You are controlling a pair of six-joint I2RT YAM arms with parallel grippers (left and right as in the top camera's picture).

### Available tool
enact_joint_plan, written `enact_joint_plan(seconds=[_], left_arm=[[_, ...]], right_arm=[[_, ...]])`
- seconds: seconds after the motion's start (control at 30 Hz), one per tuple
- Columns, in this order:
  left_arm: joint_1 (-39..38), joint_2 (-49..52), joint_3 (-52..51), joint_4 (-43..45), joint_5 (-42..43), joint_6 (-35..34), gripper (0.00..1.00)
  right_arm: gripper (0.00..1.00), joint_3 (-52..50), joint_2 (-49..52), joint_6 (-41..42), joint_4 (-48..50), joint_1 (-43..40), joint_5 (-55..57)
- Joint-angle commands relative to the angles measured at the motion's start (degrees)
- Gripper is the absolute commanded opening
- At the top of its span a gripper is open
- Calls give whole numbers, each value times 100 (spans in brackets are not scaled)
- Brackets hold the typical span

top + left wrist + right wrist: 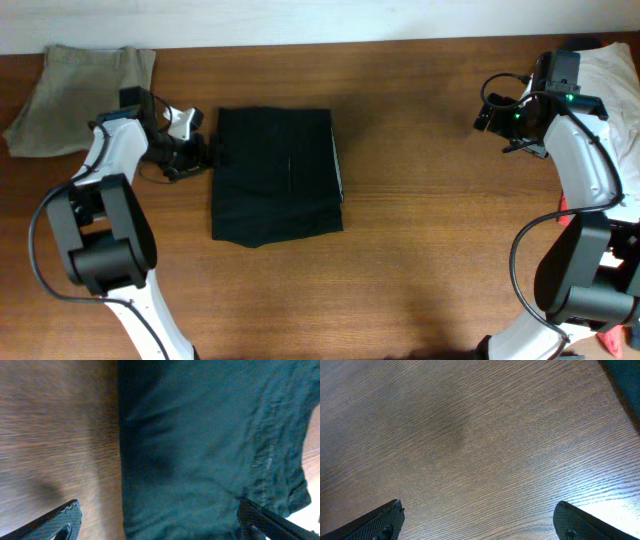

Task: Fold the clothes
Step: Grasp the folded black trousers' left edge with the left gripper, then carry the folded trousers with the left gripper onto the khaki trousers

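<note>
Left wrist view: the left gripper (160, 527) has its two fingers (57, 521) set wide apart at the lower corners of the picture, with nothing clamped between them. One finger lies over the bare wooden desk (55, 425) and the other over the black garment (200, 435). The garment's straight edge runs up the picture between the two fingers. Whether either finger touches the fabric cannot be told. A stitched seam shows on the garment toward the right side. Right wrist view: the right gripper (477, 522) is also spread wide and holds nothing, and below it is bare desk grain. A dark fabric corner (626, 375) shows at the upper right edge. Overhead view: both arm bases stand at the near edge of the desk, one on each side. A small red patch (564, 212) shows beside the right arm and is too hidden to identify. The black garment lies flat, left of the desk centre, folded into a compact rectangle with layered edges showing along its right side. The left gripper sits just beside the garment's left edge, near the far corner. The right gripper is well apart from the garment, over bare desk toward the far right. At the far left corner lies a khaki garment (80, 95), close to the left arm. At the far right corner lies a white garment (615, 85), partly covered by the right arm.
</note>
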Motion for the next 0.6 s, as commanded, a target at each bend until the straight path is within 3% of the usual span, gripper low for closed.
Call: enact_joint_plan(seconds=[0.0, 0.1, 0.13, 0.17, 0.43, 0.47, 0.5, 0.57], left_arm=[[-44, 304, -24, 122, 411, 31, 99], [-46, 396, -24, 129, 448, 31, 99], [-61, 455, -24, 129, 501, 33, 79], [-85, 518, -24, 129, 525, 33, 72], [-337, 667, -24, 184, 501, 31, 72], [-339, 667, -24, 203, 485, 33, 65], [-339, 667, -24, 258, 424, 33, 46], [-339, 667, -24, 334, 361, 26, 36]], right_arm=[[99, 107, -114, -44, 13, -15, 48], [99, 107, -114, -44, 15, -15, 48], [99, 107, -114, -44, 13, -15, 48], [99, 109, -114, -44, 15, -15, 48], [99, 107, -114, -44, 13, -15, 48], [99, 107, -114, -44, 15, -15, 48], [99, 107, -114, -44, 15, -15, 48], [99, 107, -114, -44, 15, -15, 48]])
